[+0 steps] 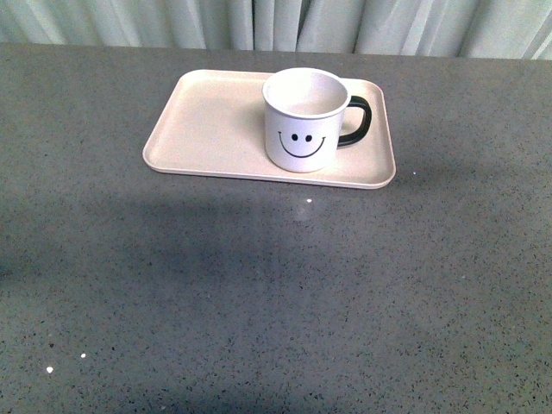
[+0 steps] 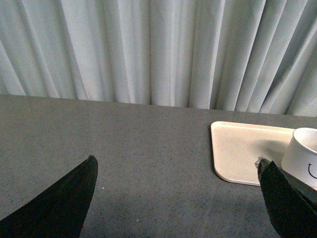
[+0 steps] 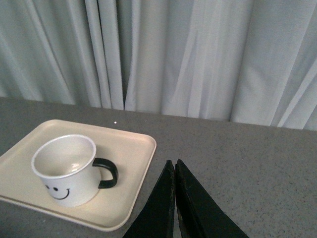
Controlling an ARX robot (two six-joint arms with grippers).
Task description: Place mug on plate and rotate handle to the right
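The white mug [image 1: 303, 121] with a black smiley face stands upright on the right half of the pale pink plate [image 1: 207, 129]. Its black handle [image 1: 356, 121] sticks out to the right. No arm shows in the front view. In the left wrist view my left gripper [image 2: 176, 166] is open and empty over bare table, with the plate [image 2: 242, 148] and the mug's edge [image 2: 303, 156] off to one side. In the right wrist view my right gripper [image 3: 174, 163] is shut on nothing, just off the plate's [image 3: 131, 153] edge, beside the mug [image 3: 67, 171] and handle [image 3: 108, 173].
The grey speckled table [image 1: 276, 293] stretches wide in front of the plate. Pale curtains [image 1: 285, 21] hang along its far edge.
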